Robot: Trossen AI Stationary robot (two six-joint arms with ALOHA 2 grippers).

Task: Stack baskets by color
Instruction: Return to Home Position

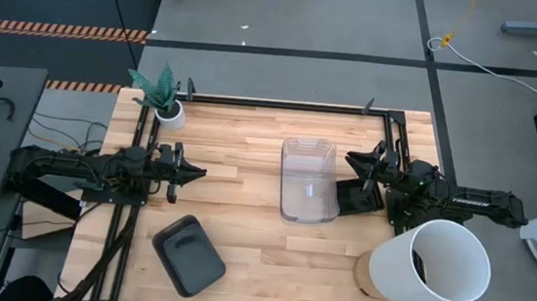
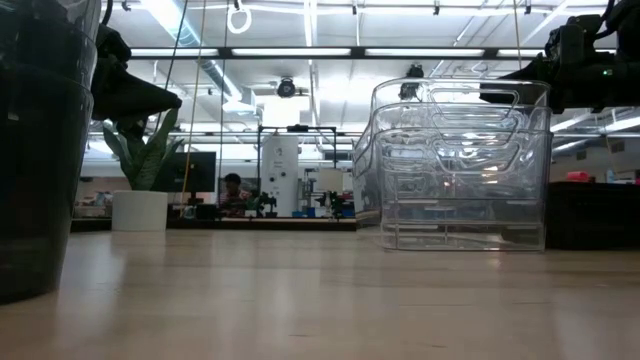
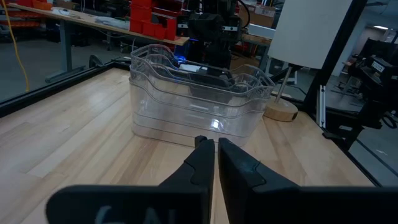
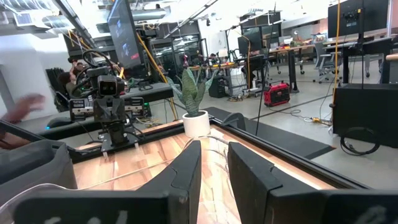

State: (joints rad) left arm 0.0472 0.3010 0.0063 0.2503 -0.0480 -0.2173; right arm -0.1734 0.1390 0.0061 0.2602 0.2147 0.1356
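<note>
A stack of clear transparent rectangular plastic baskets (image 1: 307,180) is seen standing upright near the middle of the light wooden desk (image 1: 243,217), several rims nested one inside another in the low view (image 2: 460,165) and in the left wrist view (image 3: 199,99). A dark grey opaque plastic basket (image 1: 188,254) is set on the desk near its front edge, well apart from the clear stack and turned at a slant; whether more than one is nested there cannot be told.

The left gripper (image 1: 194,171) is held above the desk at its left side, pointed towards the clear stack and well apart from it. Its fingers (image 3: 202,163) are clenched to a narrow slit with nothing between them. The right gripper (image 1: 359,168) is held just beside the right wall of the clear stack. Its fingers (image 4: 186,168) are parted, and nothing is grasped.

A lamp with a large white cylindrical shade (image 1: 390,264) is seen at the front right corner, and a small white plant pot (image 1: 169,115) with a green plant at the back left.
</note>
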